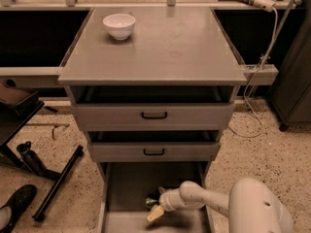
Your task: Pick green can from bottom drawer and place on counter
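Note:
The bottom drawer is pulled open at the foot of the cabinet, with a flat grey floor. My gripper reaches into it from the right on the white arm and hangs low over the drawer floor near its middle. A small dark shiny thing at the gripper's left side looks like the green can, mostly hidden by the gripper. I cannot tell whether it is held. The counter is the wide grey top of the cabinet.
A white bowl stands at the counter's back left. Two shallower drawers with black handles sit partly open above the bottom drawer. A black pole and a shoe lie on the floor to the left. A white cable hangs at the right.

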You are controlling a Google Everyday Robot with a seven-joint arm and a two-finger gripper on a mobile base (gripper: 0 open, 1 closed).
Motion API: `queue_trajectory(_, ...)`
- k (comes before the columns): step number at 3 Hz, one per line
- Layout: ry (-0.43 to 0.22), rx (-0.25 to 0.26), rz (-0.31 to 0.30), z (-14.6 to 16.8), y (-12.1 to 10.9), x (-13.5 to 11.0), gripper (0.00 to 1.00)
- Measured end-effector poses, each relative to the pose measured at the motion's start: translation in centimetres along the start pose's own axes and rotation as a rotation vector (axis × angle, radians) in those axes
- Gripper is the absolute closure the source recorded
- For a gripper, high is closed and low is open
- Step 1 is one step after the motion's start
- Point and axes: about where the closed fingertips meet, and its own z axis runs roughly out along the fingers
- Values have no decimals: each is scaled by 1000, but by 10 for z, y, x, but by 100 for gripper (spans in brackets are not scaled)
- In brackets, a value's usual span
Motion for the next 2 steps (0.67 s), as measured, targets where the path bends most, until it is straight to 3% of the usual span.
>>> queue_trajectory(1, 15, 20, -18, 6, -5, 6, 0)
queue_trajectory(2, 15, 21, -18, 6, -5, 6, 19)
